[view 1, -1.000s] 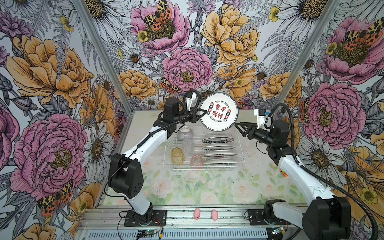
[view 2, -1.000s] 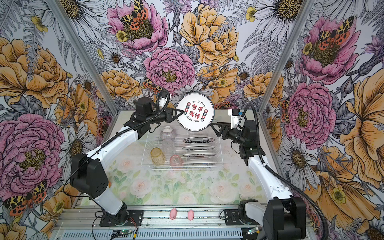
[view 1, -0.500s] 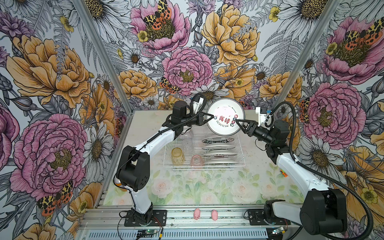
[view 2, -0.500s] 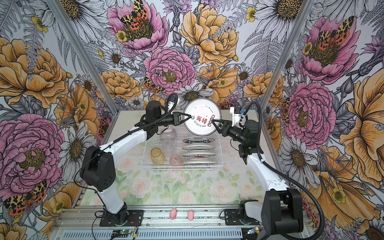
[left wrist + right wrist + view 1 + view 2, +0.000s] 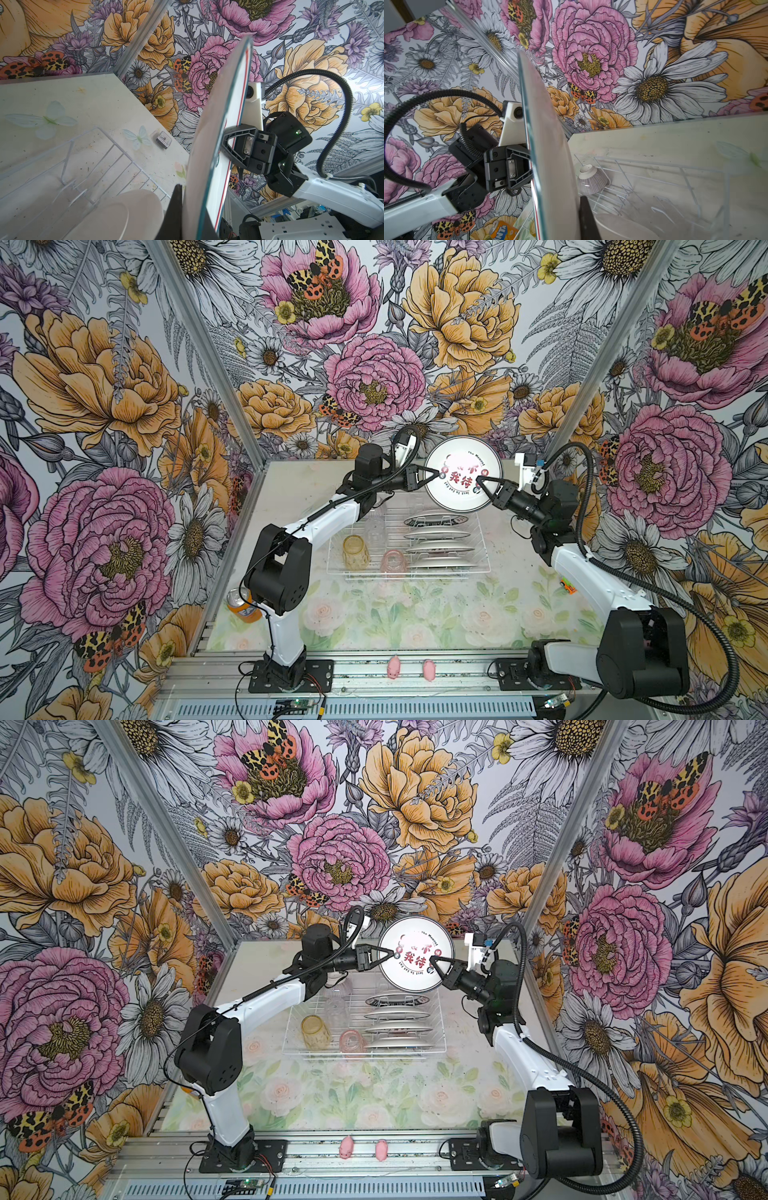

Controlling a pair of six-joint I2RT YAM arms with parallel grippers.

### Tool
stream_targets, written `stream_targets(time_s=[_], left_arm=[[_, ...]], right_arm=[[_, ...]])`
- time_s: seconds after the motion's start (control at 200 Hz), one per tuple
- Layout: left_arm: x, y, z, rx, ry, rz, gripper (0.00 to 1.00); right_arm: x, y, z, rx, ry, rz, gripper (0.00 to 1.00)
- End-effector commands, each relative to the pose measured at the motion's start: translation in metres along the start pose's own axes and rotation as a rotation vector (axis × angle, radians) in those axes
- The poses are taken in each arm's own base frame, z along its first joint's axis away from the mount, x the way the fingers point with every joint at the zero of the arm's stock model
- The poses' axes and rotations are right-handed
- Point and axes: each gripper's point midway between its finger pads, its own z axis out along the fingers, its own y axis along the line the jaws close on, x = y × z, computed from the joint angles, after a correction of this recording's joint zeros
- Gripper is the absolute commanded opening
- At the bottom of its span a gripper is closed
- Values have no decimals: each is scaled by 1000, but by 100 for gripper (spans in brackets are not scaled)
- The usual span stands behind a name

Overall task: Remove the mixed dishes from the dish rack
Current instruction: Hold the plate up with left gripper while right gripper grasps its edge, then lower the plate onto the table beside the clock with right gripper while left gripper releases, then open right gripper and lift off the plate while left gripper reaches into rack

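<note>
The raised plate [image 5: 463,475], pinched between both pairs of my jaws, is walling off the air over the far end of the dish rack [image 5: 449,572]. Four slotted plates [image 5: 436,536] are filling its right side; the amber tumbler [image 5: 355,552] and pink tumbler [image 5: 394,561] are crowding its near left. The bench [image 5: 374,614] in front is lying open.
</note>
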Motion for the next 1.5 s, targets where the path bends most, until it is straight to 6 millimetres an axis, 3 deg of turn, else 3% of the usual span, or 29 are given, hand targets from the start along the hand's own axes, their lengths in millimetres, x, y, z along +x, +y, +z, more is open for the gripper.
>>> stream_targets(time_s=[0.0,0.12,0.18,0.255,0.275,0.295,0.31,0.34,0.355,0.39,0.535,0.636,0.776,0.906,1.101,1.301,1.496], left_arm=[[-10,-26,6,84,-5,32,0],[-11,-26,4,76,-12,32,25],[-11,-26,3,71,-16,38,50],[-8,-28,2,70,-9,51,69],[-7,-28,1,70,-6,56,78],[-6,-29,0,68,-4,63,96],[-4,-28,0,63,-2,67,98],[1,-23,0,45,7,71,99],[-5,-34,-6,46,-5,99,99],[-4,-33,-10,7,-10,121,99],[0,-5,-43,-368,-70,267,99],[1,1,-71,-607,-87,381,99],[11,8,-90,-712,-30,418,99],[23,8,-96,-715,-18,429,99],[33,20,-94,-736,41,403,86],[36,25,-91,-747,61,403,87],[34,20,-92,-736,59,415,87]], right_arm=[[-2,23,1,-91,8,-34,0],[-7,24,-3,-81,-11,-38,0],[-12,25,-6,-76,-33,-40,0],[-23,26,-14,-66,-78,-41,0],[-27,25,-17,-55,-94,-40,0],[-32,23,-21,-42,-113,-43,0],[-36,22,-24,-31,-126,-43,0],[-43,17,-31,-5,-154,-45,0],[-46,15,-34,8,-165,-43,0],[-55,8,-44,51,-201,-43,0],[-73,-38,-82,294,-287,-1,0],[-69,-75,-105,465,-289,54,0],[-55,-126,-134,664,-295,118,0],[-37,-168,-157,804,-290,169,0],[-5,-211,-148,832,-184,273,0],[29,-237,-126,741,-100,390,0],[49,-253,-108,688,-56,449,0]])
